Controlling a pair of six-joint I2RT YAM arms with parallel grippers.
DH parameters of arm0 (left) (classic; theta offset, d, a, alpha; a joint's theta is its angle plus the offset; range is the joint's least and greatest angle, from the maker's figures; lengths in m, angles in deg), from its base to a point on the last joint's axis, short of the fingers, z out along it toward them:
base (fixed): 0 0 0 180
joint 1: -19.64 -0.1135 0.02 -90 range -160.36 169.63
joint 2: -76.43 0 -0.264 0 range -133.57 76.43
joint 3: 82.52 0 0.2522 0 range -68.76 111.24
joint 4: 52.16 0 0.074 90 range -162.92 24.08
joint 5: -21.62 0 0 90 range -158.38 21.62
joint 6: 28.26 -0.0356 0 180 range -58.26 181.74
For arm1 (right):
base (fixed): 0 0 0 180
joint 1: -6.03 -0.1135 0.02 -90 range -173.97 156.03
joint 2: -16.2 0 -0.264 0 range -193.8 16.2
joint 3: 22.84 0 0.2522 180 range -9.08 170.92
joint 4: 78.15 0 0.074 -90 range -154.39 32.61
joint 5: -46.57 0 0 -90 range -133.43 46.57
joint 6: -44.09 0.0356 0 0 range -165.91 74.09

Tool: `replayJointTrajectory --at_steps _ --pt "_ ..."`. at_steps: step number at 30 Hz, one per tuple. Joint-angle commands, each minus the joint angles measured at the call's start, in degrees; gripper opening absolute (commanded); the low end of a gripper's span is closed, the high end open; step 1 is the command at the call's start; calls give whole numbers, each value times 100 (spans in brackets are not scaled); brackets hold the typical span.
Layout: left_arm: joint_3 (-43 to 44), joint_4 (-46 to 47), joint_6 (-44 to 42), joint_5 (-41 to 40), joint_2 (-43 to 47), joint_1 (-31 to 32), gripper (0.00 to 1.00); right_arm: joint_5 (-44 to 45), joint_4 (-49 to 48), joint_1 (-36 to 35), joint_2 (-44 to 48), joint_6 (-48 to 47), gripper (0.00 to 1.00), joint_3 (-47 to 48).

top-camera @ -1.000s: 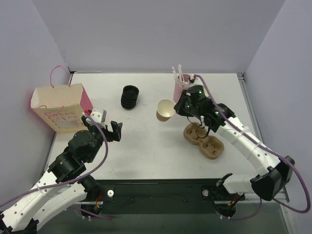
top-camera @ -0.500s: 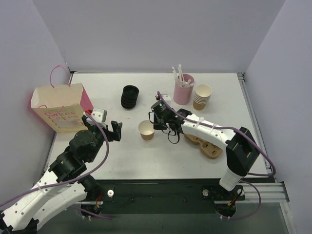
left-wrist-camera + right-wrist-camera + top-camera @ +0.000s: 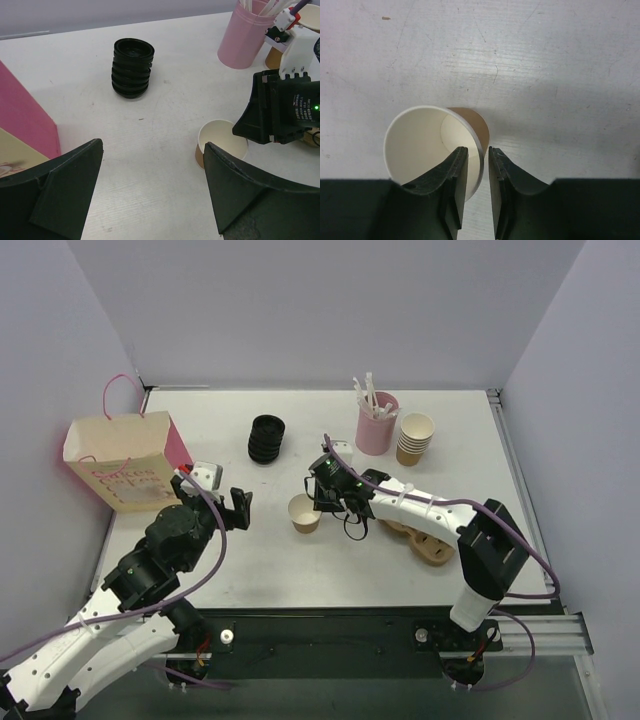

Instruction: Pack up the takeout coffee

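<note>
1. Step: assembling the coffee. The cup [image 3: 303, 512] has no lid on it, so by the look of it packing proper has not begun.
2. Cup location: mid-table, open end up, between the two arms, just left of the brown carrier [image 3: 432, 540] and near-side of the black lid stack [image 3: 266, 439]. It looks set down on the table or very close to it; the wrist view can't confirm contact.
3. Right gripper [image 3: 475, 155]: opening to let go of the cup's rim, one finger inside the wall and one outside, with only a narrow gap between them.
4. Right arm pose: stretched left across the table, with the wrist low over the cup.
5. Left gripper [image 3: 152, 150]: jaws spread wide and holding nothing. It hovers left of the cup, aimed toward the cup and the lid stack, and touches neither.
6. Next move, as a judgement: take one lid off the stack and press it square on the rim while the cup is braced. A rim pinch would block the lid, so a regrip is likely needed.
7. After that: the carrier or the pink bag [image 3: 125, 460].
</note>
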Motion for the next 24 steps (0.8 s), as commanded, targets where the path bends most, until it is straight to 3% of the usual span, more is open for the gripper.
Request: replayJointTrajectory --at_steps 1,6,9,13,24 --pt "63 149 -101 104 -3 31 91 211 132 -43 334 36 27 68" --pt "502 -343 -154 210 -143 31 91 87 457 -121 948 -131 30 -63" --pt "887 -475 -268 -114 -722 23 91 201 519 -341 1625 -219 31 -458" --pt "1784 -642 -426 -493 -2178 -56 91 307 545 -780 2468 -474 31 -837" --pt "4447 -887 -725 570 -5878 -1031 78 1010 572 -1475 3717 -711 31 -1602"
